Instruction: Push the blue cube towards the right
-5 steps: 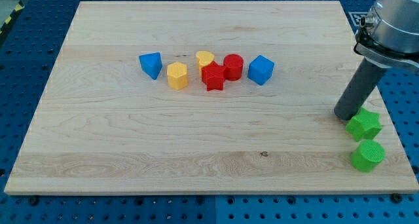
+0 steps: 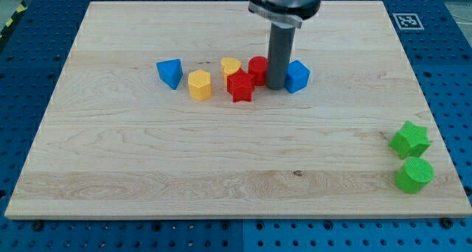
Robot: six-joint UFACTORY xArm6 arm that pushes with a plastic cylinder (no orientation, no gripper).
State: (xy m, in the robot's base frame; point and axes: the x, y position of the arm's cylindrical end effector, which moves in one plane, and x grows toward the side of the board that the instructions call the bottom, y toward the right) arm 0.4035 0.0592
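Note:
The blue cube (image 2: 298, 76) sits on the wooden board (image 2: 147, 156) right of centre, near the view's top. My tip (image 2: 275, 86) stands down on the board right at the cube's left side, between it and the red cylinder (image 2: 258, 69), which the rod partly hides. Whether the tip touches the cube I cannot tell.
Left of the tip lie a red star block (image 2: 240, 86), a yellow heart block (image 2: 231, 66), a yellow hexagonal block (image 2: 199, 84) and a blue triangular block (image 2: 170, 72). A green star block (image 2: 410, 139) and a green cylinder (image 2: 414, 175) sit at the view's bottom right.
My tip has moved from beside the green star at the view's right to the blue cube's left side. The red cylinder has shifted slightly left and back, and the blue cube slightly right; the other blocks have not visibly shifted.

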